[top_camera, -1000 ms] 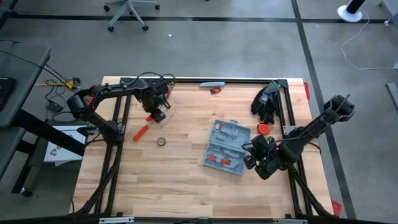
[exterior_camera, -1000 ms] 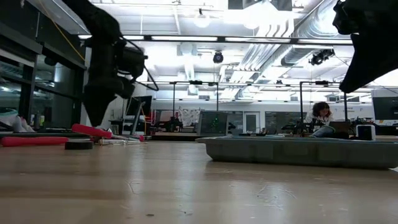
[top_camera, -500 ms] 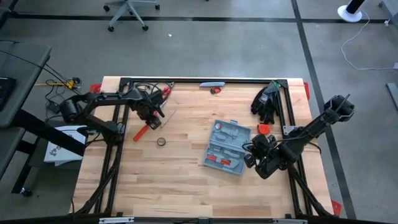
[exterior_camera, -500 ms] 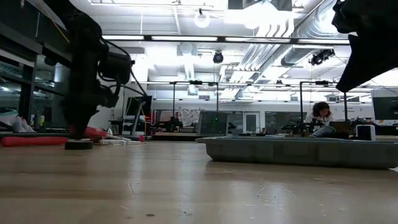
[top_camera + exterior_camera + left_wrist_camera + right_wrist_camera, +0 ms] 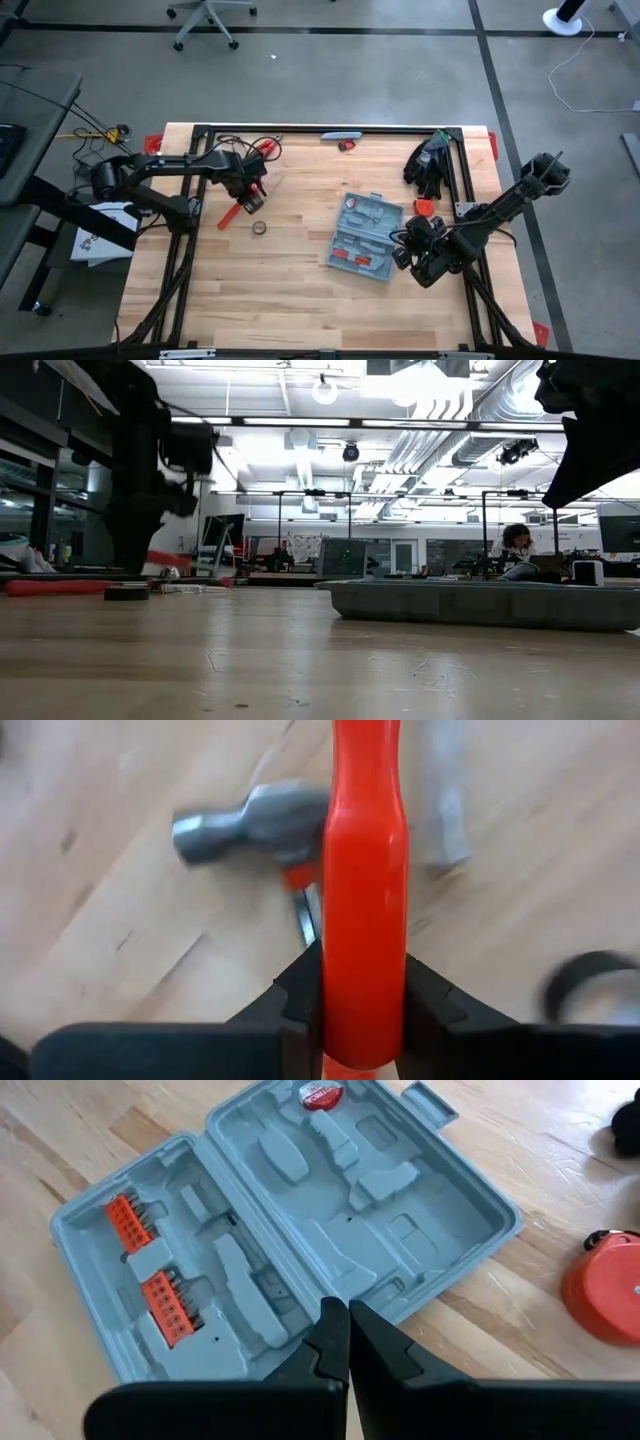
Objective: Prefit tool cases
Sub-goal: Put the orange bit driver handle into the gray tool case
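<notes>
**Wrist view risk: a long handle held near one end**

Right wrist view shows the tool case [image 5: 290,1230] lying open on the table [image 5: 300,300], both moulded halves facing up, orange bit strips seated in one half and most tool-shaped slots bare. In the high view the case sits toward the right-hand side of the tabletop.

Just beside the case, on its right, the right gripper [image 5: 347,1342] waits with its fingers pressed together, holding nothing. An orange tape measure [image 5: 603,1298] lies near the case on the same side.

Well apart from the case, to its left, the left gripper [image 5: 362,992] is clamped on a red handle [image 5: 364,880]. A hammer [image 5: 250,825] and a dark ring [image 5: 260,228] lie near it on the wood.

Likely trouble, as I judge it:
- The fingers appear to grip the handle near one end, so the tool could pivot or slip during the carry toward the case.
- A tilted tool may miss its slot and ride up on the moulding.
- The case is unrestrained and might slide if pushed.
</notes>
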Controlling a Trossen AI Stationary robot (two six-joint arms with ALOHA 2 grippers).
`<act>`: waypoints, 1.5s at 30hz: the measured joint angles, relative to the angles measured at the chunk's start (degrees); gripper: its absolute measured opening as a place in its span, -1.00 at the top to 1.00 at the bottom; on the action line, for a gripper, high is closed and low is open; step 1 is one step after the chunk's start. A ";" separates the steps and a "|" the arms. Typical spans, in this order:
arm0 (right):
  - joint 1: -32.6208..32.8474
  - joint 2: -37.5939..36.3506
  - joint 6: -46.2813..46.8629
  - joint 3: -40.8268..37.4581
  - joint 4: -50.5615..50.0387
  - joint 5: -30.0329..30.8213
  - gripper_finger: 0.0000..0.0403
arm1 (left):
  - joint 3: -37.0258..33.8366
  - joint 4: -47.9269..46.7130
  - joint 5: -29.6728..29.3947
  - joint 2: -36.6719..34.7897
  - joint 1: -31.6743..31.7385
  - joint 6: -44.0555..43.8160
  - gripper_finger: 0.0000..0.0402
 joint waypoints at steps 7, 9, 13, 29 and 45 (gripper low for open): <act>0.00 0.00 -0.02 0.00 -1.08 0.85 1.00 | 5.90 0.40 0.95 -3.99 -5.49 -3.93 0.69; 0.00 0.00 -0.02 0.00 -1.10 1.78 1.00 | 7.30 2.78 3.24 -3.92 -8.05 -3.99 0.69; -0.09 0.00 -0.02 0.00 -1.10 3.82 1.00 | 9.14 13.54 9.16 -1.65 -14.96 -4.05 0.69; -0.79 0.00 -0.02 0.00 -1.10 3.89 1.00 | 32.36 20.34 18.81 29.25 -30.20 14.98 0.69; -0.79 0.23 -0.02 0.00 -0.92 3.93 1.00 | 45.41 21.30 20.57 41.04 -34.44 17.26 0.69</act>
